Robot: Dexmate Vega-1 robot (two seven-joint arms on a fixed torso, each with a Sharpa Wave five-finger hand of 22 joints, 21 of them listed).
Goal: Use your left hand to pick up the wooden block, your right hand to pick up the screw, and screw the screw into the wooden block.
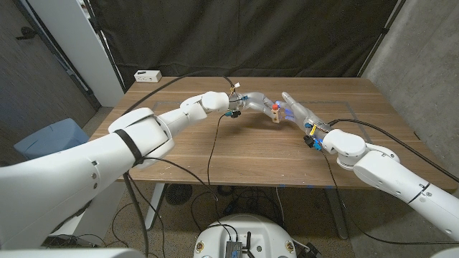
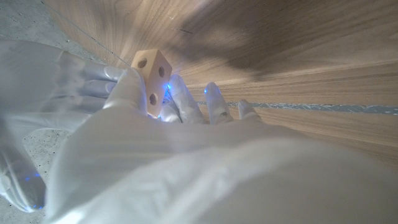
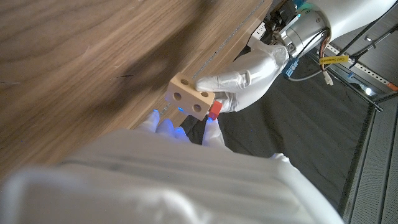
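Handling judged easy: wooden block (image 3: 191, 98) small, light, rigid, drilled holes on faces; best held by plain sides, holes left free. Right hand (image 1: 300, 115) nearer, open, fingertips near red-headed screw (image 3: 214, 111) in block. Left hand (image 3: 249, 74) beyond, fingers pinching block, held above table (image 1: 215, 154) mid-far, between both hands

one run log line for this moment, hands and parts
left hand: holds wooden block | right hand: open, near red screw in block | stage: joining, above table

one wooden block (image 1: 276, 116), one screw (image 3: 214, 111), two hands (image 1: 254, 102) (image 1: 301, 113)
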